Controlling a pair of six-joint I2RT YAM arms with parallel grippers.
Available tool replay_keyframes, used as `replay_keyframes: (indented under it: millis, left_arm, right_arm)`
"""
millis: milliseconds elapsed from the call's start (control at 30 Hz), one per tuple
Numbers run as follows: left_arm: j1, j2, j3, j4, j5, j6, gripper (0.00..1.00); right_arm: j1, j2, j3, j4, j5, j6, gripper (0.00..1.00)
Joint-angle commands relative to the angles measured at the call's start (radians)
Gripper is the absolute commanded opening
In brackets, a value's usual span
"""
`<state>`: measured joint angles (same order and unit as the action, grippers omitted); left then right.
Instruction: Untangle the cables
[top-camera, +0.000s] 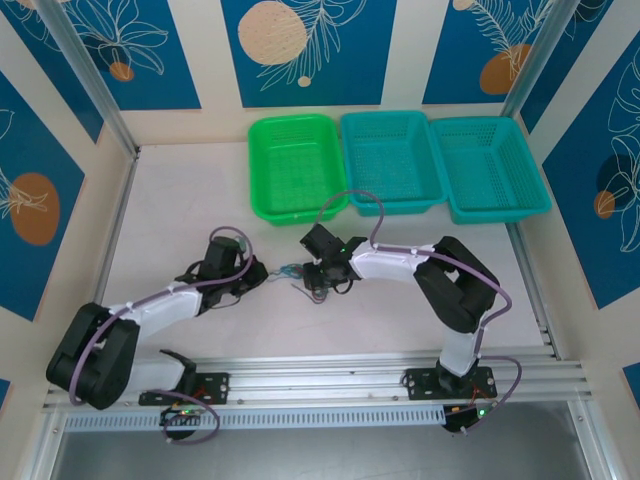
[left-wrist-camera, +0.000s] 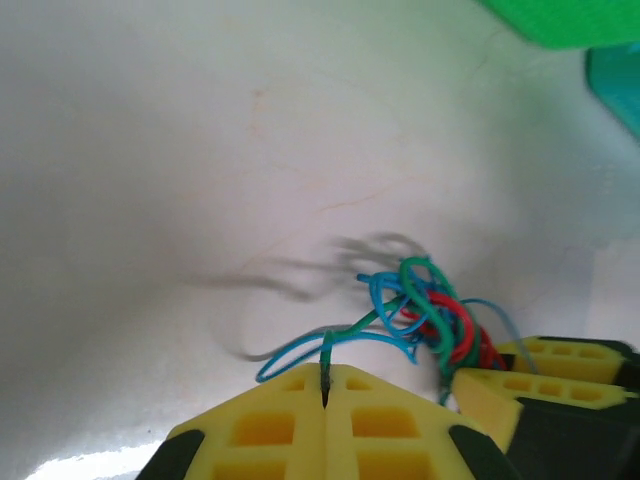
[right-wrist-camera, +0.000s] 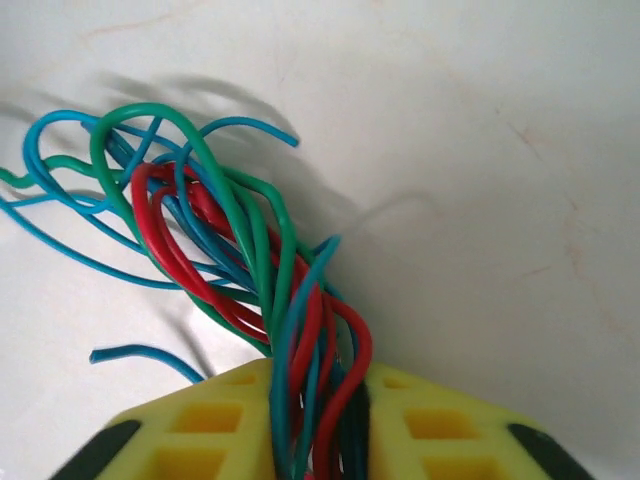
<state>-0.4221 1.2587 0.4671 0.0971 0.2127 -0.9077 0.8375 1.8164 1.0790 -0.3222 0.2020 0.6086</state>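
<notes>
White tabletop (top-camera: 180, 200) runs back to blue leaf-patterned walls, with a green basket (top-camera: 295, 170), a middle teal basket (top-camera: 390, 160) and a right teal basket (top-camera: 490, 165) lined up at the top of the overhead view. From up there the cables (top-camera: 293, 271) are just a small knot at the centre of the frame, strung between the left gripper (top-camera: 264, 275) and the right gripper (top-camera: 316, 287). You can't read either grip from that height.

The wrist cameras fill that in. On the left wrist view the left gripper (left-wrist-camera: 325, 378) has its yellow fingers pressed flat together, pinching a single green strand. The rest of the tangle (left-wrist-camera: 430, 305) hangs to the right of it, above the table and casting a shadow. On the right wrist view the right gripper (right-wrist-camera: 315, 400) is clamped around a thick sheaf of red, green and blue strands (right-wrist-camera: 230, 230), which fan into loops toward the upper left.

Bare table lies open on the left side and between the knot and the baskets. A metal rail (top-camera: 330, 375) bounds the near edge.
</notes>
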Motion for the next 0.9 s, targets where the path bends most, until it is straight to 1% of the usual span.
replay_keyframes:
  millis: [0, 100, 167, 233, 267, 333, 367, 400, 433, 467, 500, 533, 600, 667, 733, 867]
  left_arm:
    - [0.078, -0.087, -0.037, -0.028, -0.009, -0.010, 0.00]
    - [0.144, -0.152, -0.065, -0.063, 0.001, 0.004, 0.00]
    - [0.161, -0.178, -0.062, -0.092, 0.004, 0.034, 0.00]
    - [0.163, -0.184, -0.061, -0.088, 0.023, 0.058, 0.00]
    - [0.162, -0.179, -0.062, -0.064, 0.048, 0.068, 0.00]
    - [0.160, -0.154, -0.071, 0.017, 0.116, 0.081, 0.00]
    - [0.155, -0.137, -0.070, 0.056, 0.155, 0.084, 0.00]
    - [0.149, -0.123, -0.063, 0.082, 0.186, 0.085, 0.03]
    - [0.138, -0.107, -0.047, 0.091, 0.215, 0.085, 0.16]
    - [0.125, -0.089, -0.022, 0.084, 0.241, 0.091, 0.25]
    - [0.109, -0.075, 0.004, 0.064, 0.253, 0.102, 0.27]
    - [0.086, -0.059, 0.033, 0.036, 0.248, 0.120, 0.29]
    - [0.036, -0.033, 0.071, -0.009, 0.203, 0.142, 0.29]
    - [0.002, 0.000, 0.077, -0.015, 0.151, 0.123, 0.29]
    - [-0.007, 0.033, 0.062, 0.026, 0.132, 0.081, 0.29]
    - [-0.028, 0.111, 0.037, 0.181, 0.151, -0.010, 0.28]
  right_arm:
    - [-0.059, -0.018, -0.048, -0.039, 0.053, 0.064, 0.22]
    - [-0.101, -0.040, -0.098, -0.045, 0.039, 0.065, 0.23]
    - [-0.123, -0.052, -0.127, -0.049, 0.025, 0.059, 0.23]
    - [-0.132, -0.062, -0.147, -0.040, 0.002, 0.041, 0.23]
    - [-0.130, -0.066, -0.151, -0.030, -0.019, 0.022, 0.22]
    - [-0.118, -0.077, -0.153, -0.003, -0.062, -0.015, 0.13]
    - [-0.106, -0.083, -0.146, 0.000, -0.068, -0.030, 0.12]
    - [-0.097, -0.085, -0.138, -0.003, -0.067, -0.040, 0.11]
    - [-0.088, -0.085, -0.127, -0.012, -0.063, -0.047, 0.11]
    - [-0.085, -0.084, -0.113, -0.024, -0.060, -0.049, 0.11]
    - [-0.083, -0.084, -0.105, -0.032, -0.059, -0.052, 0.11]
    - [-0.082, -0.084, -0.098, -0.033, -0.063, -0.052, 0.11]
    - [-0.082, -0.085, -0.092, -0.022, -0.089, -0.051, 0.11]
    - [-0.080, -0.087, -0.086, -0.012, -0.126, -0.045, 0.11]
    - [-0.078, -0.089, -0.081, -0.001, -0.168, -0.035, 0.11]
    - [-0.057, -0.088, -0.074, 0.016, -0.203, -0.026, 0.11]
